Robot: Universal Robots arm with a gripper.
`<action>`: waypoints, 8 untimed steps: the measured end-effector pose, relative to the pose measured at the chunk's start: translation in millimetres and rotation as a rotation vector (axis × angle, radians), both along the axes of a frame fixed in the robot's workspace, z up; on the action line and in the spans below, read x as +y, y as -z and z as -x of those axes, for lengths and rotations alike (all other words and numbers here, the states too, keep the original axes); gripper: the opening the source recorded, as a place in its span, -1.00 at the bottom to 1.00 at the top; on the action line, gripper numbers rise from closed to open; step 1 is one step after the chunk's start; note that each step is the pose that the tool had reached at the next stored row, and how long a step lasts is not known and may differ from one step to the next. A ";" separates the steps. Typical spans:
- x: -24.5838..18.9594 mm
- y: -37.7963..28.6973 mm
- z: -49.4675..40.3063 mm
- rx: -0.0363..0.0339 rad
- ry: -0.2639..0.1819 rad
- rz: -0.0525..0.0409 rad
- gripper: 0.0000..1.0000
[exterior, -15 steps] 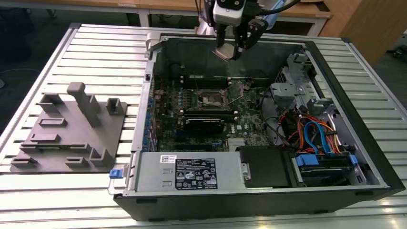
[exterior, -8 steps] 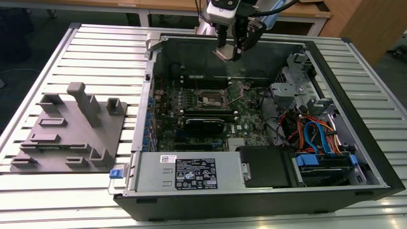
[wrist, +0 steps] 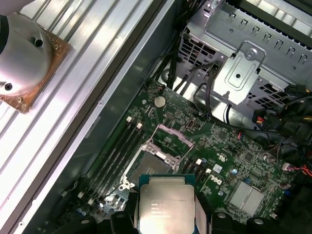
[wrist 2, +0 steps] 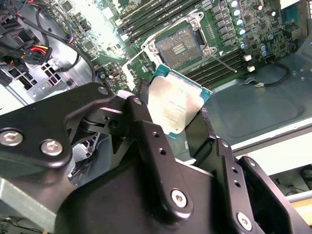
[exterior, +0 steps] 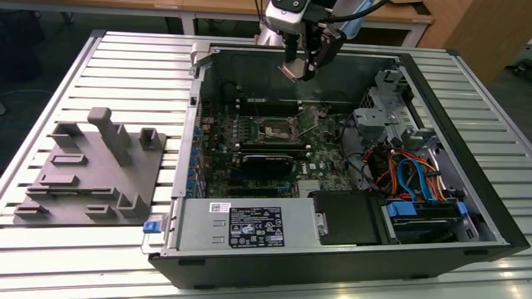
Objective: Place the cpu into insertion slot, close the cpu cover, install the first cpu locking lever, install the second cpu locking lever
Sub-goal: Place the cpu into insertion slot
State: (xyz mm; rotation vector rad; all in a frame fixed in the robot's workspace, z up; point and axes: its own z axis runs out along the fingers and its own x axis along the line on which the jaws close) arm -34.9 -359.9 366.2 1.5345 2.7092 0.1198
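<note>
One cpu (wrist 2: 178, 105) is clamped by the gripper (exterior: 301, 65), upper centre of the exterior view; one insertion slot (exterior: 278, 129), seemingly empty, is seen inside one open case (exterior: 332, 268).

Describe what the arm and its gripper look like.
The arm ends in a pale silver-grey wrist housing with a dark cable alongside. The gripper is matte black: flat, angular linkage plates joined by silver screws and round pivots, with small holes along the jaws.
</note>
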 end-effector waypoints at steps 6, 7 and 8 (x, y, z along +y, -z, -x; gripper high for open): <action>0.0 0.0 0.0 0.0000 0.001 0.0000 0.08; 0.0 0.0 0.0 0.0000 0.001 0.0001 0.08; 0.0 0.0 0.0 -0.0001 0.001 0.0000 0.08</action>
